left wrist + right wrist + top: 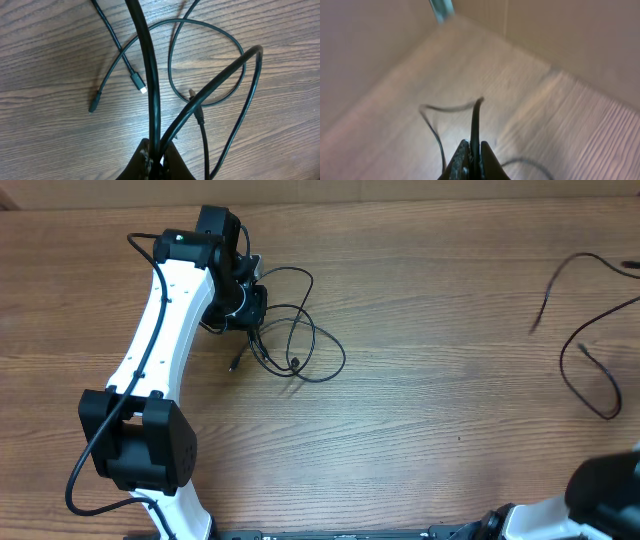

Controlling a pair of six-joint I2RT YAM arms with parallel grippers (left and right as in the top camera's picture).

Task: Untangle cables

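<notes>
**Obs.** L hand [157,152] is shut on two black strands coming up out of the tangle [292,332]. One strand runs straight up the wrist view, the other arcs to a sharp bend and drops back. R hand [475,156] is shut on a single thin cord [476,125], held off the tabletop [420,440] and well apart from the tangle. R wrist view is blurred, so can't tell which part of the cord it has.

**Where.** The cables sit in one knot right under L hand. A second cord [563,360] lies loose far to the right of the tangle, prob. the one R hand holds.

**Step in hand (judgement).** Draw one strand clear of the tangle.
- With two strands pinched, a straight pull prob. drags the whole knot, so better to regrip on one.
- Pull slow toward bare wood away from the tangle.
- Watch the round loop [170,65]. If it tightens, stop and back off.
- Work from a free end. The silver-tipped plug [141,88] and dark plug [94,105] lie just outside that loop and don't look threaded thru it, so they're the easy candidates.

**In the way.**
- L arm [165,310] covers the left part of the tangle in the overhead view, so crossings there are hidden.
- The thick arm lead [72,480], well off from the tangle by the arm base, is not a task cord. Don't grab it.
- A small plug [200,117] at the loop's edge, beside a held strand, may snag.
</notes>
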